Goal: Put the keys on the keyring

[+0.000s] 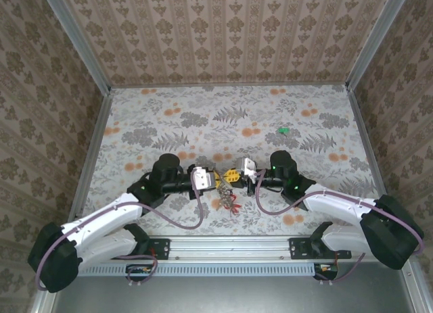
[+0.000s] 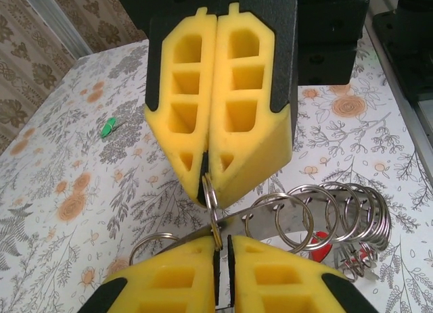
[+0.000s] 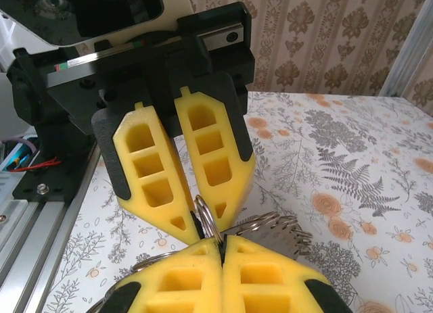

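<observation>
Steel split ring (image 2: pixel 214 215) | nipped by right end effector (image 2: pixel 206 190) | green key (image 2: pixel 107 128) apart

Overhead rear view, close wrist views facing each other

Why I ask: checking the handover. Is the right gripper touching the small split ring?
Touching. Left wrist view: right gripper, shut, pinches the small split ring at its tip.
</observation>
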Controlling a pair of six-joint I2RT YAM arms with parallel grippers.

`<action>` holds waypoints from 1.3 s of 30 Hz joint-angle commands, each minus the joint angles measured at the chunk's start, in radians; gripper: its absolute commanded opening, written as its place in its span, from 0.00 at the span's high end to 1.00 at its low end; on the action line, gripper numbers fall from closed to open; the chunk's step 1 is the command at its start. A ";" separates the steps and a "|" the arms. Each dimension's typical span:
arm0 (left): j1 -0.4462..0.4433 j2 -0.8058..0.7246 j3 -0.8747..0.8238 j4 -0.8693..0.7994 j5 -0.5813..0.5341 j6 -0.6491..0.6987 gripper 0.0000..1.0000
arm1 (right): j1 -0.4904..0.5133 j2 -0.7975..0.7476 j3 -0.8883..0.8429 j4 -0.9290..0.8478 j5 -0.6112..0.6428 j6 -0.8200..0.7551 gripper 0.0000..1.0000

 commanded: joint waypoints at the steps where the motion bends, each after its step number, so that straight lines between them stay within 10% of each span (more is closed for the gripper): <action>1: 0.007 0.004 0.016 0.038 0.053 -0.008 0.87 | -0.002 0.004 -0.002 0.067 -0.045 0.017 1.00; 19: 0.006 0.003 0.024 0.052 0.046 -0.033 0.79 | -0.002 -0.008 -0.018 0.026 -0.011 -0.027 1.00; 28: 0.006 0.028 0.067 0.003 0.047 -0.017 1.00 | -0.003 -0.010 -0.012 -0.005 -0.011 -0.046 1.00; 33: -0.003 0.044 0.154 -0.190 -0.001 0.032 1.00 | -0.003 -0.069 0.060 -0.294 0.003 -0.249 0.77; 39: -0.033 0.114 0.264 -0.378 -0.062 0.090 1.00 | -0.005 -0.091 0.094 -0.420 0.036 -0.342 0.73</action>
